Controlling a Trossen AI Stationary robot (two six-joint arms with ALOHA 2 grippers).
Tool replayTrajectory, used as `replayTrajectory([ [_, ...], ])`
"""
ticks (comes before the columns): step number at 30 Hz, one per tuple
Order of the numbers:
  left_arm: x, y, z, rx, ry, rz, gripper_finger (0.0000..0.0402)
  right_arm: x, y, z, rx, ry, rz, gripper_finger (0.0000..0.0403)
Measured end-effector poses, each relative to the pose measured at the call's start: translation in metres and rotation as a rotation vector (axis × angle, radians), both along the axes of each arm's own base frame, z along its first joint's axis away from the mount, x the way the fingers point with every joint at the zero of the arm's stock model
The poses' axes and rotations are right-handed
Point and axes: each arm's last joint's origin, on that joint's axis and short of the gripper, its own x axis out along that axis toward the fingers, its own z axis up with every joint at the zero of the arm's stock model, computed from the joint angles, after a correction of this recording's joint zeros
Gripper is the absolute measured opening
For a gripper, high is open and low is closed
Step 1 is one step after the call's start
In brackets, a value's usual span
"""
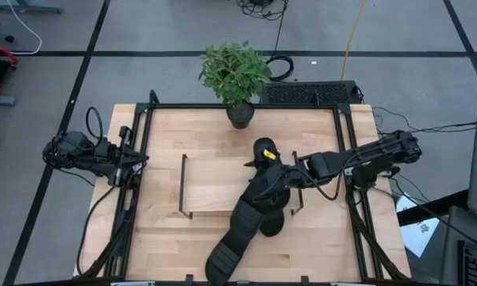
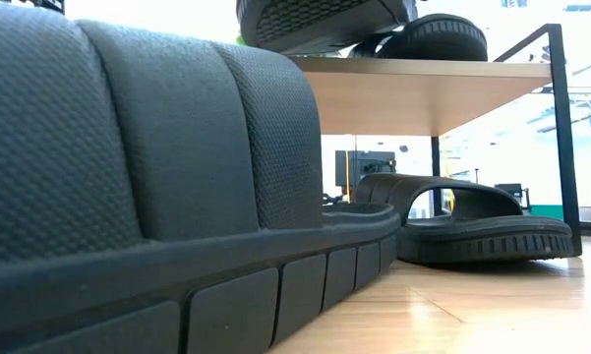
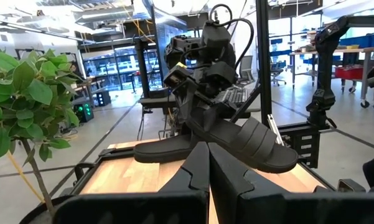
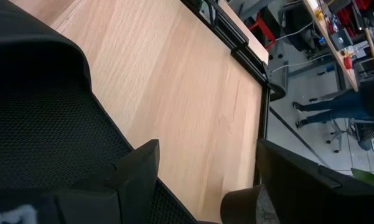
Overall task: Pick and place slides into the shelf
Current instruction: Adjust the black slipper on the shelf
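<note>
Black rubber everywhere in this one, so we have to be careful which slide is which. We see the right tool [image 1: 263, 161] reaching in over the right end of the shelf [image 1: 214, 187], its fingers spread wide in the right wrist view with the bare wood showing between them and a black slide [image 4: 43, 130] just beside one finger; we can't tell whether it's touching that slide or has let go. From the low view, two slides [image 2: 374, 25] sit up on the shelf board, one sticking out past the edge, another slide [image 2: 472, 221] lies on the bench [image 1: 317, 238] under the board, and a fourth slide [image 2: 147, 167] is right up against the low camera near the bench's front edge. What worries us: the overhanging one looks poorly seated, so if the tool nudges it, or snags the strap on its way up, it could tip off the shelf and land on the one below. The wire end frame [image 2: 561, 138] is also close, so a sloppy move could knock the whole rack. The left tool [image 3: 206, 163] is pressed together, empty, parked off at the left side of the bench.
</note>
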Motion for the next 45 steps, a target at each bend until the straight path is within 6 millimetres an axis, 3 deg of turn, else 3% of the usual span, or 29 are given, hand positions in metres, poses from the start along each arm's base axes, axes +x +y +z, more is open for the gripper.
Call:
replayTrajectory([
  [11,0.000,0.000,0.000,0.000,0.000,0.000,0.0005,0.000,0.001,0.000,0.003,-0.005,0.000,0.0216],
  [45,0.000,0.000,0.000,0.000,0.000,0.000,0.0005,-0.004,0.017,0.002,-0.088,-0.047,-0.044,0.0220],
])
